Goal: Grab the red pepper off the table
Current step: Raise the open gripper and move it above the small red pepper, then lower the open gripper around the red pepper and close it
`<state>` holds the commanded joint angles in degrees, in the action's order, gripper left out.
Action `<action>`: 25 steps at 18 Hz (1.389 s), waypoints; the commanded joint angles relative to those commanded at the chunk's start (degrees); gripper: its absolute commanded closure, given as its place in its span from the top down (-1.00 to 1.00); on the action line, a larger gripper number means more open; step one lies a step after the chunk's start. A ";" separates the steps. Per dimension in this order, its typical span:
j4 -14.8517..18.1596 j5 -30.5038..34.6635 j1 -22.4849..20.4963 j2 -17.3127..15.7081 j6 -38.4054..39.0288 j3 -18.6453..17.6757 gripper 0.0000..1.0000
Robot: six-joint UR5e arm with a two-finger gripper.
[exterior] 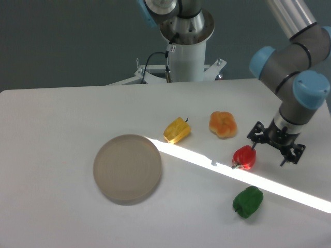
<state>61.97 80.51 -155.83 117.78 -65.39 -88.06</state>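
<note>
A glossy green pepper (247,201) lies nearest on the matte white table (51,217). Beyond it, a flat round grey-beige disc (127,168) sits left; the shiny red pepper (244,157) rests right of centre. The gripper (268,154) hangs spread wide, empty, one fingertip by the pepper's right edge. Farther back lie a yellow pepper (177,130) and a lobed orange pepper (223,124). The arm's upper part is cut off.

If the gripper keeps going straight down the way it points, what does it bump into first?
Probably the white table, just right of the red pepper. The gripper points down with its left finger close beside the pepper, so it might graze it; depth is unclear.
</note>
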 joint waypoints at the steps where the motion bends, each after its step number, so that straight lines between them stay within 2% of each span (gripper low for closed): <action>1: 0.00 0.00 0.00 -0.35 1.13 -0.18 1.00; 4: -0.35 -0.53 -0.18 -1.14 3.34 -2.19 1.00; 7: -1.93 -0.53 0.09 -0.97 3.43 -2.55 1.00; 12: -2.29 -2.28 -0.26 -0.97 5.98 -3.34 1.00; 15: -4.92 -2.37 0.09 -0.44 6.07 -4.31 1.00; 22: -7.12 -2.37 0.44 -0.35 5.72 -6.59 1.00; 25: -9.22 -2.37 0.62 0.00 5.89 -7.39 1.00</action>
<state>52.74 78.13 -155.21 117.77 -59.50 -95.45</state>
